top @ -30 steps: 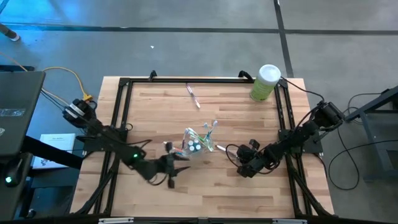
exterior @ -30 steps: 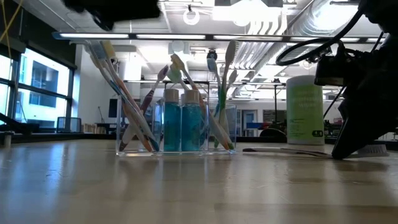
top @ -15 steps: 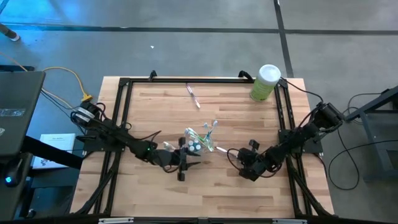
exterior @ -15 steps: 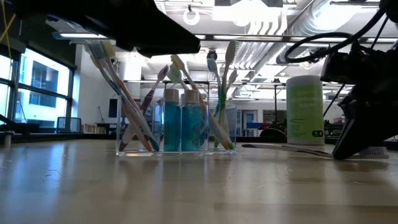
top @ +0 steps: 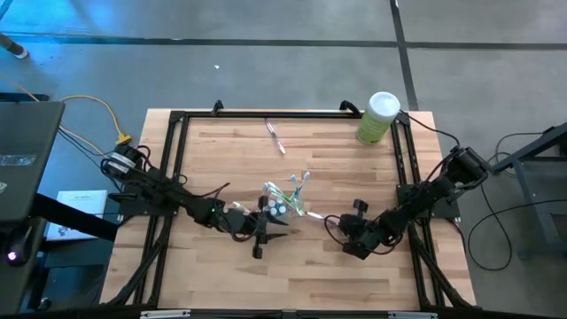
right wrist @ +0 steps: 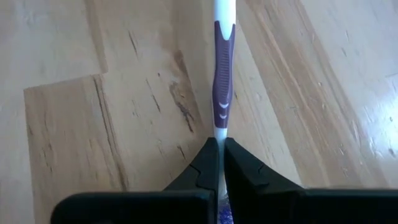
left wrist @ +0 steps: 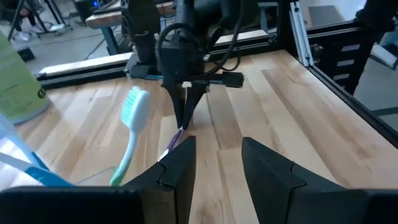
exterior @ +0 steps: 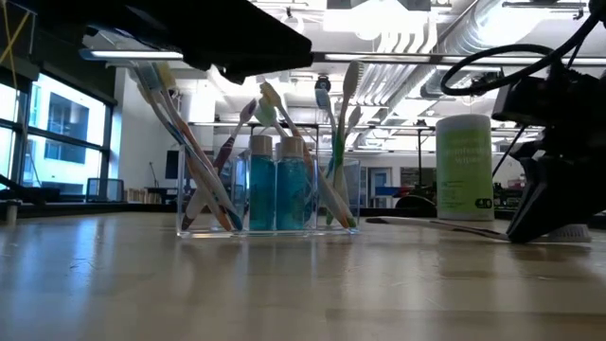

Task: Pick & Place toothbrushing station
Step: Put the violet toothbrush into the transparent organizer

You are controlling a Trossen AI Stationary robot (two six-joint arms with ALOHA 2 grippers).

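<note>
My right fingers are clamped on the white-and-purple toothbrush, which lies flat along the tabletop just right of the clear plastic cup. The cup sits mid-tabletop, packed with upright toothbrushes and small teal bottles. My left fingers hang above the tabletop beside the cup, spread apart, holding nothing. A loose toothbrush lies near the far edge. The light-green canister stands at the far right corner.
</note>
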